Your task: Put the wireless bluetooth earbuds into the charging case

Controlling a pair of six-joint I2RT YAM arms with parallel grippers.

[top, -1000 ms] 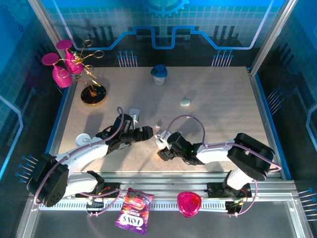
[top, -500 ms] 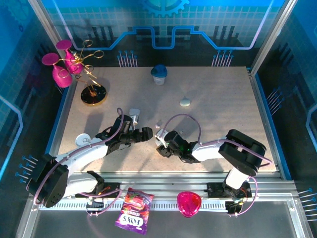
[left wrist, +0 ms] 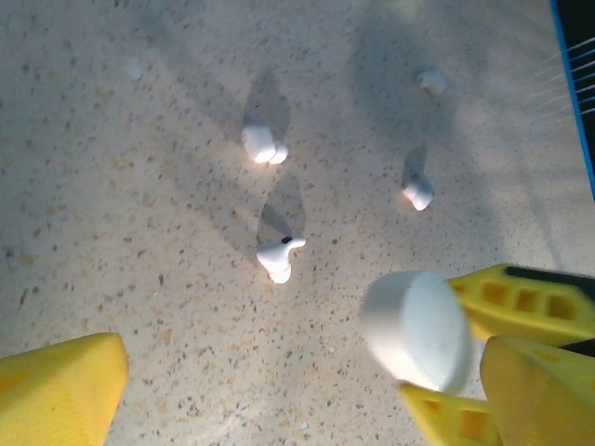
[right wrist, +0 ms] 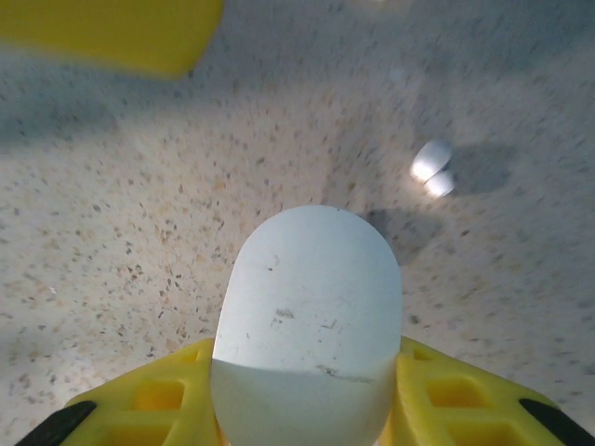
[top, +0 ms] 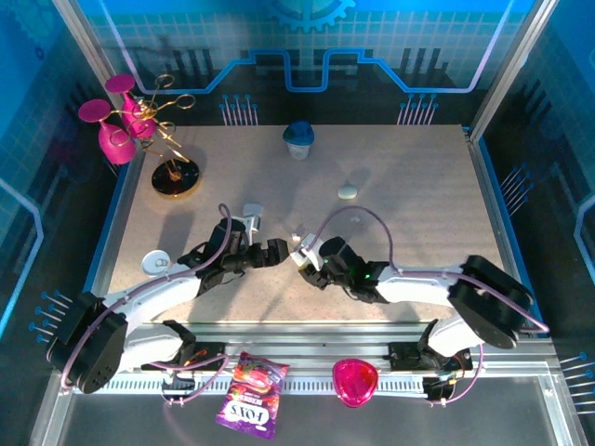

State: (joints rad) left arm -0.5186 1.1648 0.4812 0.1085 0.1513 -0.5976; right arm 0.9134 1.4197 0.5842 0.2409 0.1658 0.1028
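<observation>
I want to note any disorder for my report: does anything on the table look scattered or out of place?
Yes. Several earbuds lie loose on the table, apart from each other and turned different ways, outside any case. The right gripper is closed on a white case just beside them.

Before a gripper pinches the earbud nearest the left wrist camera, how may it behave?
That earbud looks tiny, so probably very light; a nudge may send it skidding on the flat table. Its rounded, glossy shell may twist or slip when pinched.
</observation>
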